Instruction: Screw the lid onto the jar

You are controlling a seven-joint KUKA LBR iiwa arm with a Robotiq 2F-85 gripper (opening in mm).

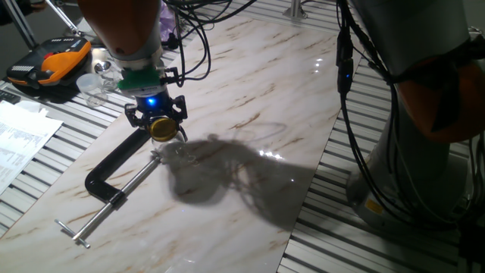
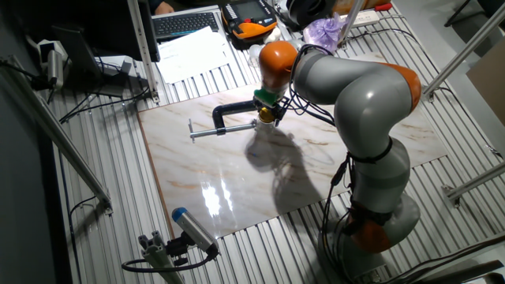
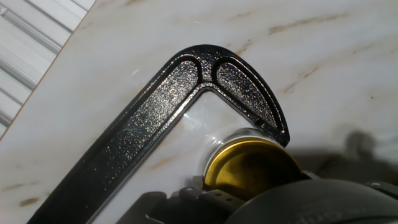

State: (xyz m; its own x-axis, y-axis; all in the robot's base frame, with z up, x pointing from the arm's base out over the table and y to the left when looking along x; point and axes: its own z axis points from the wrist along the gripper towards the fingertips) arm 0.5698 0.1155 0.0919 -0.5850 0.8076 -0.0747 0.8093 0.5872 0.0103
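A: What color is the lid point(image 3: 249, 167)?
B: Shiny gold. The clamp point(image 3: 186, 118) is black (bumpy and speckled).
A: And the tabletop point(image 1: 250, 98)?
B: Creamy white with brown wiggly lines, like marble.

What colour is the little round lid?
Gold: the lid is shiny yellow-gold metal, clearest in the hand view.

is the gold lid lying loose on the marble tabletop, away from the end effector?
No. The small round gold metal lid sits in the end effector, held above the small clear glass jar beside the black C-clamp.
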